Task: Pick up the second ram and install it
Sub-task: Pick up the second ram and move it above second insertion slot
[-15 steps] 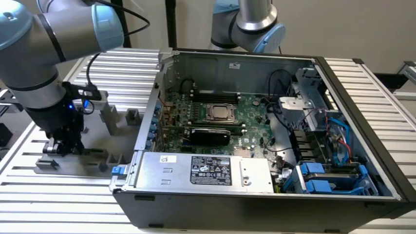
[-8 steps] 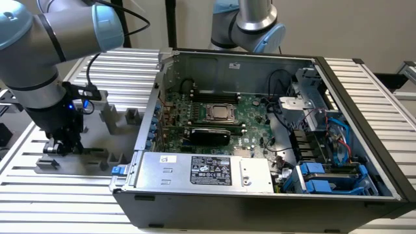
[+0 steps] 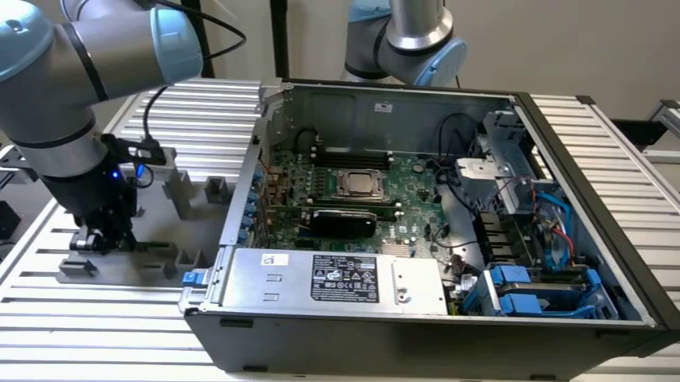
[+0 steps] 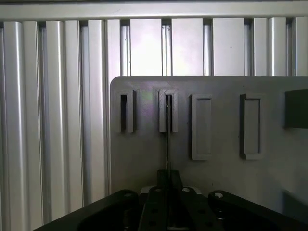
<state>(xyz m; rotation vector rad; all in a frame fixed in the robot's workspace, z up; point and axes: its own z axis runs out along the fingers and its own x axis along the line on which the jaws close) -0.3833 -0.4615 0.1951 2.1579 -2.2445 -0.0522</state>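
Pincer: the pincer (image 3: pixel 99 239) (image 4: pixel 168 180) is down low over the grey fixture plate (image 3: pixel 197 239) (image 4: pixel 226 183), with its fingers (image 4: pixel 156 202) drawn together on a thin dark strip.

Second ram: this strip is the second ram (image 4: pixel 168 139), seen edge-on. Its near end is clamped between the pincer's fingers. The rest runs straight out ahead of the pincer.

Far end of the stick: it sits in the groove of a slotted block (image 4: pixel 162 113) on the plate, ahead of the pincer.

Other blocks: a neighbouring slotted block (image 4: pixel 131 113) stands just beside the ram's block and has a bare groove. On the opposite side are two closed blocks (image 4: pixel 201 127).

Arm: the arm (image 3: pixel 64 95) comes down from above, and the pincer hangs at its lower end.

Worktop: the plate lies on a worktop (image 3: pixel 64 318) (image 4: pixel 57 120) of aluminium slats, which stretch out under and beyond the pincer.

Computer case: the open computer case (image 3: pixel 425 326) lies on the worktop well apart from the pincer, toward the exterior view's right. Inside it I can see the motherboard (image 3: pixel 415 187) and a power supply (image 3: pixel 340 278).

Other arm: the other arm (image 3: pixel 409 36) stands behind the case, far from the pincer.
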